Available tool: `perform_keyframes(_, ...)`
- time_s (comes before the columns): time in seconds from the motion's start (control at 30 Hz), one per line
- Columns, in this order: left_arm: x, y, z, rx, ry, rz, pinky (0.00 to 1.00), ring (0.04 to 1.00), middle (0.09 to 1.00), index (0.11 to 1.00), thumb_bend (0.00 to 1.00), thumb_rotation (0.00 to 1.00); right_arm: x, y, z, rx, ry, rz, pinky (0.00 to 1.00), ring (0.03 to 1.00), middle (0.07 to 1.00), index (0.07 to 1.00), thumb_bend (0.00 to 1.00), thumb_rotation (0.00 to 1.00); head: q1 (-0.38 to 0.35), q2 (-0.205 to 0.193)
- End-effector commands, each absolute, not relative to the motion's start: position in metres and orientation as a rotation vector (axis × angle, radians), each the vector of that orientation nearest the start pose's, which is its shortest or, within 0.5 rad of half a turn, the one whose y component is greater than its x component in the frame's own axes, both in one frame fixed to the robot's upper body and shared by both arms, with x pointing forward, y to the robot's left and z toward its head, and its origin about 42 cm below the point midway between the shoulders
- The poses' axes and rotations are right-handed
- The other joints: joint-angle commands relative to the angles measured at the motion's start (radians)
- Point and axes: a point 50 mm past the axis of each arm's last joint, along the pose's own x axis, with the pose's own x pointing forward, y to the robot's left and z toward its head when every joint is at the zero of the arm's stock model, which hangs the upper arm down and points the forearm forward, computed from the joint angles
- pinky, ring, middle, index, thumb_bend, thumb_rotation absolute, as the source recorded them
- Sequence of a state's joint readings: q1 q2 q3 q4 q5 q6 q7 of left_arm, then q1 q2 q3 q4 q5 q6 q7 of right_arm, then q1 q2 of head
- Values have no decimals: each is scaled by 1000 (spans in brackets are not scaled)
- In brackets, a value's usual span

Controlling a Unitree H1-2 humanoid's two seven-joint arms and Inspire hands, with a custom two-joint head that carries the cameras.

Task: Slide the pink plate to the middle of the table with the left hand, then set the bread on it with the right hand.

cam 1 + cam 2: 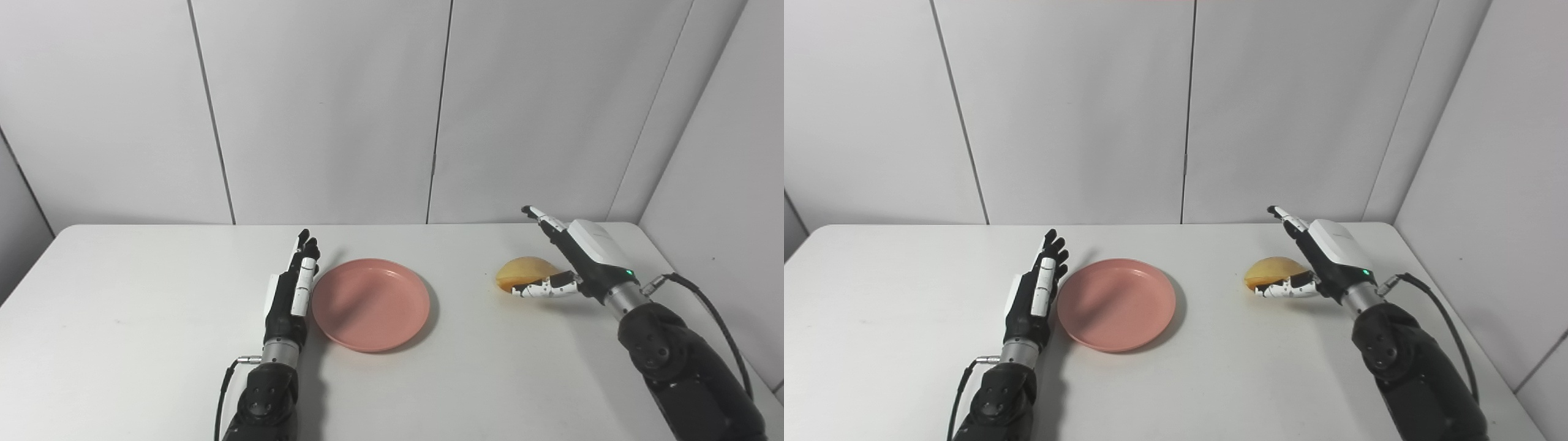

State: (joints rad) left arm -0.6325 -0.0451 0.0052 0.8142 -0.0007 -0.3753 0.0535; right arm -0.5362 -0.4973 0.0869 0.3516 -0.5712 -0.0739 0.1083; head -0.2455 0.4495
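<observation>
Nearest us, the left hand point(294, 288) stands edge-on with fingers straight and apart, empty, flush against the left rim of the pink plate point(370, 304), which sits about mid-table. Further back on the right, the right hand point(566, 263) is spread wide beside the bread point(523, 272), thumb stretched in front of it and nothing gripped. The risk, I'd say, is a shallow pinch squirting that rounded loaf away, or dropping it short of the plate; no readable labels anywhere.

No text, label, brand, number or sign can be read on anything in either view.
</observation>
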Motion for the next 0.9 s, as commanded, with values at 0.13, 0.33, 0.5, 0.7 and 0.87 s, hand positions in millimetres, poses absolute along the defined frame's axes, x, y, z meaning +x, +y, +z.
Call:
perform_keyframes(0.13,446,142,104,3,-127,-121,973,968,982,980,749,1000,465,-350,254,-1151,-191,51,796,892,909,917,737,247,4,5)
perform_keyframes(0.33,445,142,104,-6,-130,-117,982,967,974,966,763,1000,473,-354,247,-1170,-151,54,817,899,913,920,718,244,3,6)
perform_keyframes(0.5,443,140,103,-8,-132,-115,976,965,968,954,757,1000,479,-354,241,-1181,-141,53,797,889,909,913,708,249,4,7)
perform_keyframes(0.7,443,141,104,-4,-130,-124,977,969,975,964,766,1000,483,-355,236,-1212,-107,55,821,885,900,899,665,200,8,8)
perform_keyframes(0.87,443,141,104,-1,-134,-126,970,969,974,966,757,1000,485,-354,232,-1211,-136,63,746,831,858,850,605,99,7,9)
